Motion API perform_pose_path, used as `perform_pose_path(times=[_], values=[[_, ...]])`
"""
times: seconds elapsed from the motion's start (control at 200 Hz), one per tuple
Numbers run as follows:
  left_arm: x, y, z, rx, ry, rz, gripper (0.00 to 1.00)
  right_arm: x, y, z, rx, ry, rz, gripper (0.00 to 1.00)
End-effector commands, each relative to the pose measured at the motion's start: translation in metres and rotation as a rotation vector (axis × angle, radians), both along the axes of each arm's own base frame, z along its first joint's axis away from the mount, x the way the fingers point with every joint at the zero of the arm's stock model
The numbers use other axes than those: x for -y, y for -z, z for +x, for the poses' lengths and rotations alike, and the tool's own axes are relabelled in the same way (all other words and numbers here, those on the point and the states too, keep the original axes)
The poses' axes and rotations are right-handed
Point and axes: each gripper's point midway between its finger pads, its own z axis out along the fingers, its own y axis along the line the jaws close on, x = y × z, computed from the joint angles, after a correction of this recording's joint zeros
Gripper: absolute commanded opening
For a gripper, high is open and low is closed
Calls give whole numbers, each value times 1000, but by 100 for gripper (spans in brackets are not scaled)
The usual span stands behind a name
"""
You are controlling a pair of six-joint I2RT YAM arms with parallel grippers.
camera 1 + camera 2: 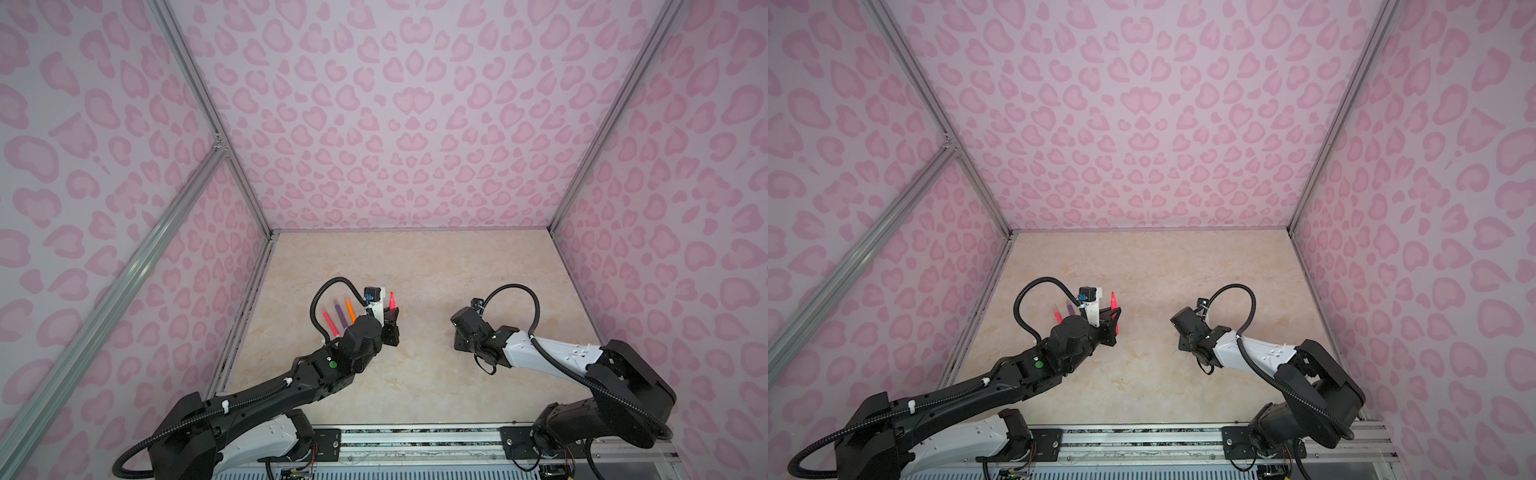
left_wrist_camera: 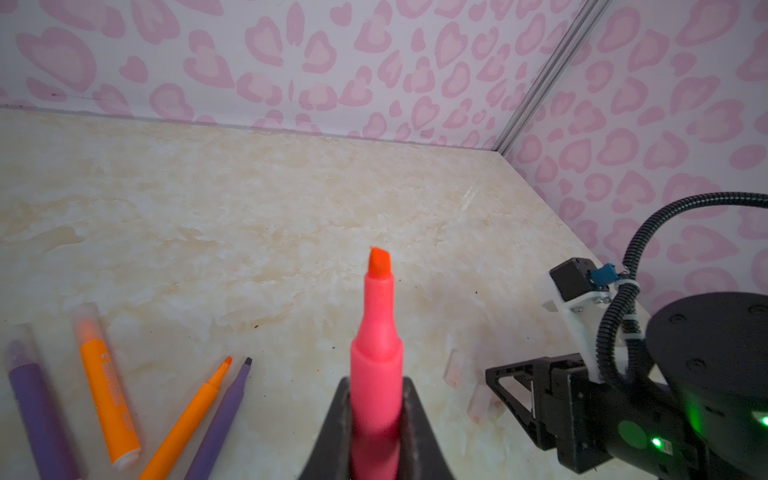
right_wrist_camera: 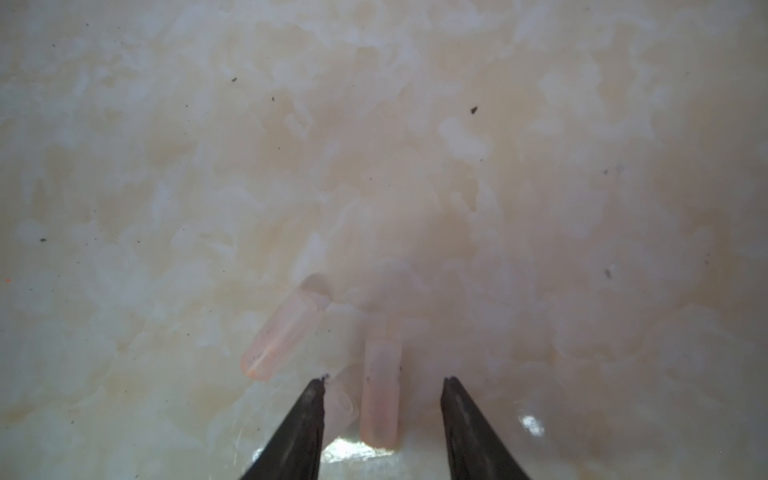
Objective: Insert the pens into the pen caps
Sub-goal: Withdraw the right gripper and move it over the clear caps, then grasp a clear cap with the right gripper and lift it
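Grippers differ: the left gripper (image 2: 376,388) is clamped on a pink pen (image 2: 376,328), tip uncapped, above the table (image 2: 249,187); the right gripper (image 3: 383,378) has its jaws apart, straddling one cap (image 3: 380,395), second cap (image 3: 286,328) just beside. Other pens (image 2: 187,419) lie near the left gripper.

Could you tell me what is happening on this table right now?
The left gripper is shut on a pink pen, its bare tip pointing away from the arm. The right gripper is open over the table, one clear cap lying between its jaws and another cap beside it. Near the left arm lie a capped orange pen, a capped purple pen, a bare orange pen and a bare purple pen.
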Motion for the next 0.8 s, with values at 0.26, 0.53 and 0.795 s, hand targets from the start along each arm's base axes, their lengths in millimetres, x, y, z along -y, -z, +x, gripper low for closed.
perform_pose_path(times=[0.26, 0.53, 0.795], values=[[4, -11, 2, 18, 7, -34, 3, 8, 9, 9, -4, 28, -42, 32], [8, -8, 2, 8, 18, -31, 3, 4, 14, 11, -17, 23, -29, 31], [8, -9, 2, 10, 21, -30, 3, 1, 17, 11, -25, 20, -22, 16]])
